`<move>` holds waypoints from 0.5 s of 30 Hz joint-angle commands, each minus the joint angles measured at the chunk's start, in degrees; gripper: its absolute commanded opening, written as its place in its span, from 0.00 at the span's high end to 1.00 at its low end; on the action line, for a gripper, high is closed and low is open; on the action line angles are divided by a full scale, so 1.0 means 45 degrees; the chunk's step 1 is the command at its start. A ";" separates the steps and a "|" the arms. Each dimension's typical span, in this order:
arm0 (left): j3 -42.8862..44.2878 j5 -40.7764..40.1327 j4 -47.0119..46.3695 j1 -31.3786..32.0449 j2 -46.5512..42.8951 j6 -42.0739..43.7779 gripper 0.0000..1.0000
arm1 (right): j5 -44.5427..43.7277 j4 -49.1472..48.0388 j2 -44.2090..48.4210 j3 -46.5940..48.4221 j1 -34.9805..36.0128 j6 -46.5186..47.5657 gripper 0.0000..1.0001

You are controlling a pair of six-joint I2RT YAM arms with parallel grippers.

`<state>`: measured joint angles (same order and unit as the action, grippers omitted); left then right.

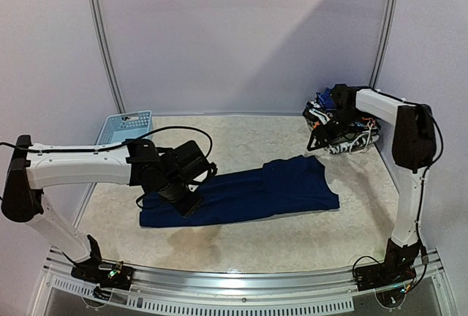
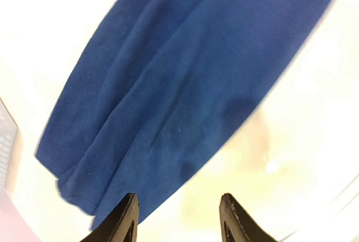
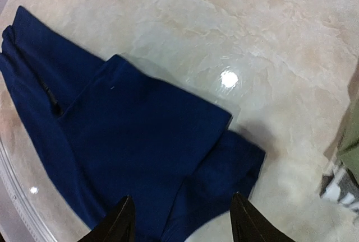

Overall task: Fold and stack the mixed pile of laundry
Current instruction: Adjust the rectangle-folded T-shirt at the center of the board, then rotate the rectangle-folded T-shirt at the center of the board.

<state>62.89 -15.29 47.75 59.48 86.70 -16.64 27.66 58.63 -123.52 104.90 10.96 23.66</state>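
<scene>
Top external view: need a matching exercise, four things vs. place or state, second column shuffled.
1. dark navy cloth garment
2. light-blue slotted plastic basket
3. mixed heap of coloured clothes
4. left gripper

A. far left corner of the table
B. far right corner
C. spread across the middle
D. over the garment's left part, fingers apart, empty

Pairs: 1-C, 2-A, 3-B, 4-D

Light-blue slotted basket (image 1: 126, 126) at the far left corner of the marbled table (image 1: 248, 243).
</scene>
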 commanded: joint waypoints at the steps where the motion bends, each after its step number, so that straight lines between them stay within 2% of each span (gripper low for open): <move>1: 0.0694 -0.0616 0.3851 0.0634 0.1132 0.2861 0.48 | -0.0139 -0.0091 0.2727 -0.1928 0.0005 0.0630 0.42; 6: 0.1217 -0.1470 0.4514 0.0447 0.2114 0.3697 0.48 | 0.0248 0.0056 0.4306 -0.3821 0.0000 0.0776 0.42; 15: 0.0949 -0.0926 0.4339 -0.0527 0.3469 0.4881 0.51 | -0.0151 0.0251 0.5696 -0.5234 0.0003 0.1181 0.42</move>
<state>66.78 -19.55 65.91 59.02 98.67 1.34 27.97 59.27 -101.80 82.78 10.96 27.38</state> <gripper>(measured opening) 0.491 0.586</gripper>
